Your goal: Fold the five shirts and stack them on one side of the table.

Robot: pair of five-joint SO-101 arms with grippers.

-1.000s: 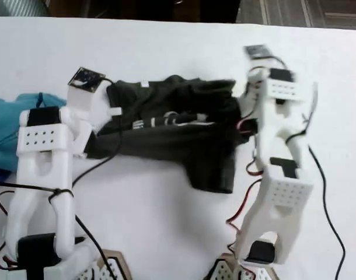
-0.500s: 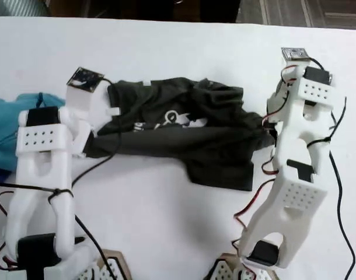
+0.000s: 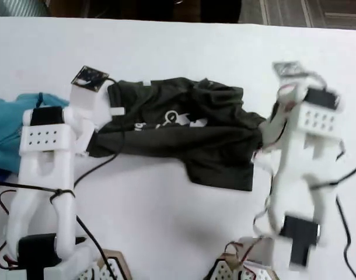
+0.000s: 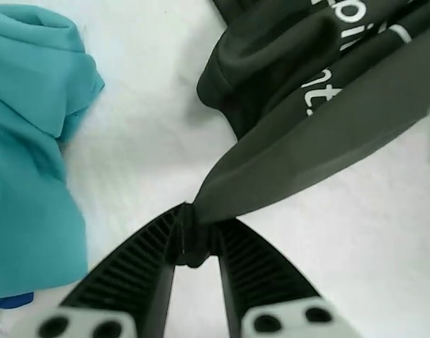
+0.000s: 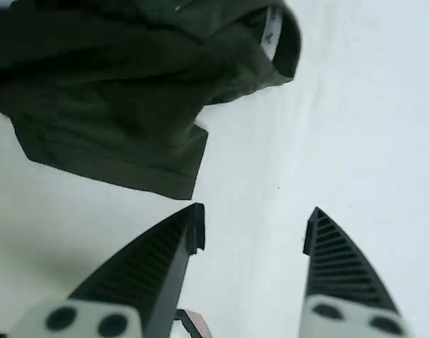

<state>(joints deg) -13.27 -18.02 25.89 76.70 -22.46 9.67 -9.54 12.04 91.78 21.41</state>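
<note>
High view: the dark shirt (image 3: 184, 125) lies crumpled in the middle of the counter (image 3: 166, 46), its long axis running from 9 o'clock to 3 o'clock, with one flap hanging toward 5 o'clock; the left arm (image 3: 44, 140) stands at its 9 o'clock end and the right arm (image 3: 300, 134) just beside its 3 o'clock end; a teal shirt (image 3: 6, 131) is bunched at the counter's 9 o'clock edge, behind the left arm.

Left wrist view: the left claw (image 4: 199, 236) is pinched tight on a gathered corner of the dark shirt, and the cloth runs taut away from its tips; the teal shirt lies close beside it.

Right wrist view: the right claw (image 5: 256, 215) gapes wide and holds nothing; bare counter shows between its fingers, and the dark shirt's edge lies just beyond the tips, apart from them.

The 9 o'clock end is held and the 3 o'clock end is free, so the right claw is the nearer one to take it; the cloth lies toward 9 o'clock from that claw.
</note>
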